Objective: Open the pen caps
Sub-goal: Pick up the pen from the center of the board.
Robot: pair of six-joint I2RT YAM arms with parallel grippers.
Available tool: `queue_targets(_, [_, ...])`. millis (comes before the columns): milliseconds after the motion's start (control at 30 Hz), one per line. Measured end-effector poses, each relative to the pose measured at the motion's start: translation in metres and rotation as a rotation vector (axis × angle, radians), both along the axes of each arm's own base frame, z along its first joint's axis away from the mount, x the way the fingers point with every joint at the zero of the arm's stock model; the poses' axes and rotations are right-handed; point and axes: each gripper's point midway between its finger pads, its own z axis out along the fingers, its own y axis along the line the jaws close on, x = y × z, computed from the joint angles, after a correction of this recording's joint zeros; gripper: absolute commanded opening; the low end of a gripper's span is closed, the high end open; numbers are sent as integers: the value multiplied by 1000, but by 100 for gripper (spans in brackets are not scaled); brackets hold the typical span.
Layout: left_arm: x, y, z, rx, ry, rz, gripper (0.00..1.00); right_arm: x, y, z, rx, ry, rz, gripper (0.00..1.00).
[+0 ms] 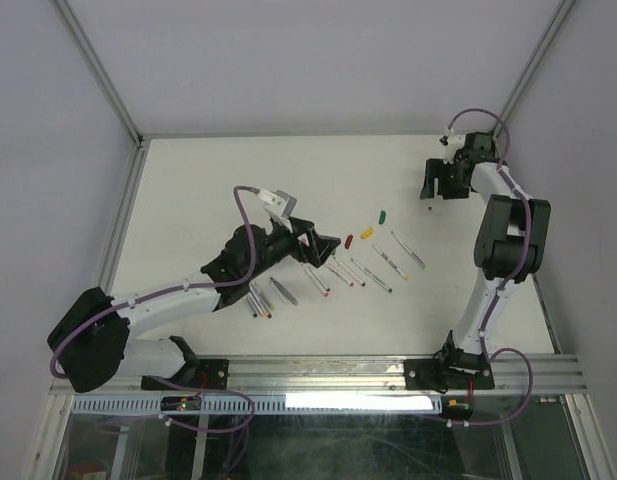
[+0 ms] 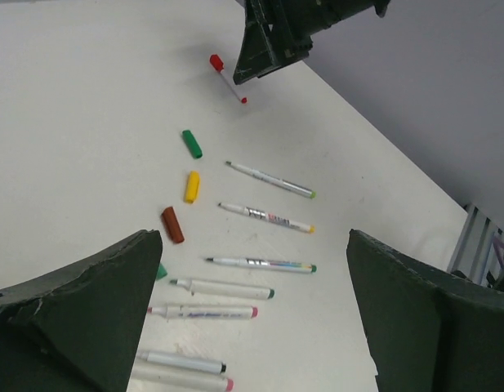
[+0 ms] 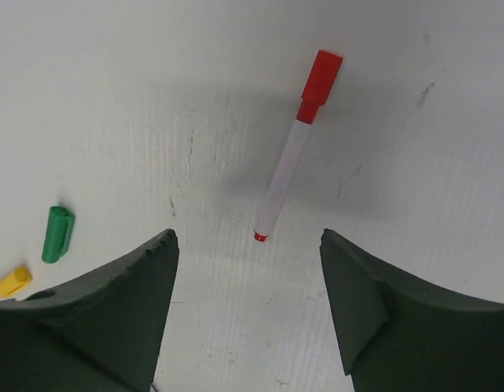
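- Your right gripper has its fingers apart and empty, over the red pen's bare end.
- Your left gripper is spread too, well away from that pen.
- The red cap sits on the pen's other end; it is probably light, stiff and slick, so pinch its sides.

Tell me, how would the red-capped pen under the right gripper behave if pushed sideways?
The red-capped pen looks round and slim, so it would probably roll. Its straight barrel seems stiff and likely light. Smooth plastic may slip when gripped.

Free passage was afforded at far left of the table; its middle was obstructed by pens and pen caps.
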Motion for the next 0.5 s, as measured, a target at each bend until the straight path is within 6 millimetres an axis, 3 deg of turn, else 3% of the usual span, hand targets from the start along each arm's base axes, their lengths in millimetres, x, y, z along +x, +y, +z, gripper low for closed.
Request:
queue_targets(167, [-25, 28, -8, -64, -1, -7, 99, 2, 1, -31, -104, 106, -28, 56])
queue_targets(400, [-39, 35, 17, -156, -36, -31, 99, 7, -14, -42, -188, 144, -67, 45])
queue_targets(500, [-40, 36, 22, -174, -41, -32, 99, 10, -17, -45, -204, 154, -70, 32])
